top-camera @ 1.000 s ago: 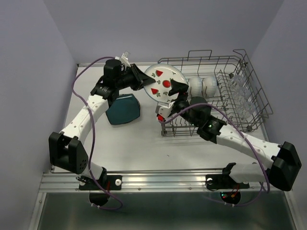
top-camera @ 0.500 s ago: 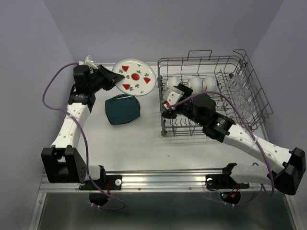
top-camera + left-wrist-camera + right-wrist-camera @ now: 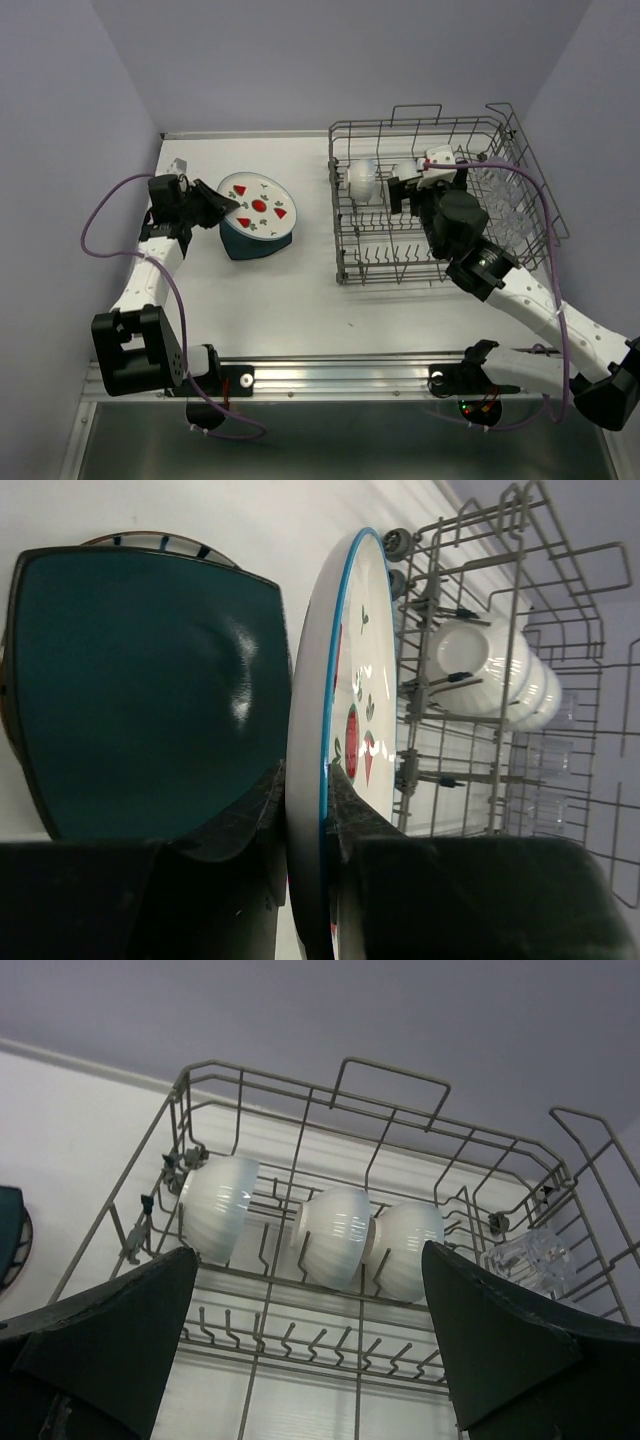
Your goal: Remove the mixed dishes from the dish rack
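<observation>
top: teal plate (image 3: 256, 241) out on desk (image 3: 290, 300), strawberry plate (image 3: 258, 207) above it; dish rack (image 3: 432, 124) loaded | left wrist: left claw (image 3: 305, 792) pinching strawberry plate rim, not yet released | right wrist: right claw (image 3: 305, 1345) spread before three white bowls (image 3: 340, 1222), glass tumbler (image 3: 525, 1253) | est. under half unloaded

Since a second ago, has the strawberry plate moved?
Yes. The strawberry plate has gone left, away from the dish rack, and is now over the teal plate, in the left gripper.
</observation>
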Controlling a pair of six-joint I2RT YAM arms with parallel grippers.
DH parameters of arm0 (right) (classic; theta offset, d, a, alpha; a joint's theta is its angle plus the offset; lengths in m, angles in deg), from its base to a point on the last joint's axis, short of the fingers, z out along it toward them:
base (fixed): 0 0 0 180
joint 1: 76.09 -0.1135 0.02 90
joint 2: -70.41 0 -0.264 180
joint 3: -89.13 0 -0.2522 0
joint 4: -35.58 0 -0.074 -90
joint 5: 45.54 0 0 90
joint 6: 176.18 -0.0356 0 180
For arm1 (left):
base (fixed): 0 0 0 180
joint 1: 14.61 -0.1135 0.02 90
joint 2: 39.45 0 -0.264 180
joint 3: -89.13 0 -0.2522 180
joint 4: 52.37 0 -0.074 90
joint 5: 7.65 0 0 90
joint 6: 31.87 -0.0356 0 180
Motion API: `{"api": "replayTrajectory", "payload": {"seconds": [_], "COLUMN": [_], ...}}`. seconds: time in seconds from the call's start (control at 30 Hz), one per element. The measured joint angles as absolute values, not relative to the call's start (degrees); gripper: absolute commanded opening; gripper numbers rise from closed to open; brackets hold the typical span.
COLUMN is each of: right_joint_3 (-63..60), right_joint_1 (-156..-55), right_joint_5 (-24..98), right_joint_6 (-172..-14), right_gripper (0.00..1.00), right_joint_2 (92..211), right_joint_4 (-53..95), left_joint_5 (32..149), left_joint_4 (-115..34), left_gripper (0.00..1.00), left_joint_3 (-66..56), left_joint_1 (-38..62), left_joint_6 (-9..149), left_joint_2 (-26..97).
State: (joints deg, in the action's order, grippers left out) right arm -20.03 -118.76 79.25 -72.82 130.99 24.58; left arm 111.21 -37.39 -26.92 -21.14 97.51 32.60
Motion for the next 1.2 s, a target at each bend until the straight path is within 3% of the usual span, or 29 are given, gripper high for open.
{"api": "replayTrajectory", "payload": {"seconds": [0.8, 0.83, 1.03, 1.2], "right_joint_3": [-21.85, -21.85, -22.22, -22.22], "right_joint_1": [-118.41, -118.41, -118.41, -118.41], "right_joint_5": [80.49, 80.47, 78.88, 77.72], "right_joint_6": [-75.53, -75.53, -76.14, -76.84], "right_gripper": [1.00, 1.00, 1.00, 1.00], "right_joint_2": [127.40, 127.32, 125.55, 123.64], "right_joint_4": [26.31, 26.31, 26.24, 26.31], "left_joint_5": [111.54, 111.78, 114.05, 112.98], "left_joint_4": [-42.75, -42.75, -42.88, -42.20], "left_gripper": [0.00, 0.01, 0.34, 0.40], "left_joint_3": [-29.52, -29.52, -29.28, -29.26], "left_joint_1": [-24.59, -24.79, -26.30, -26.65], "left_joint_6": [85.46, 85.44, 86.58, 86.03], "left_joint_2": [43.36, 43.69, 45.98, 47.60]}}
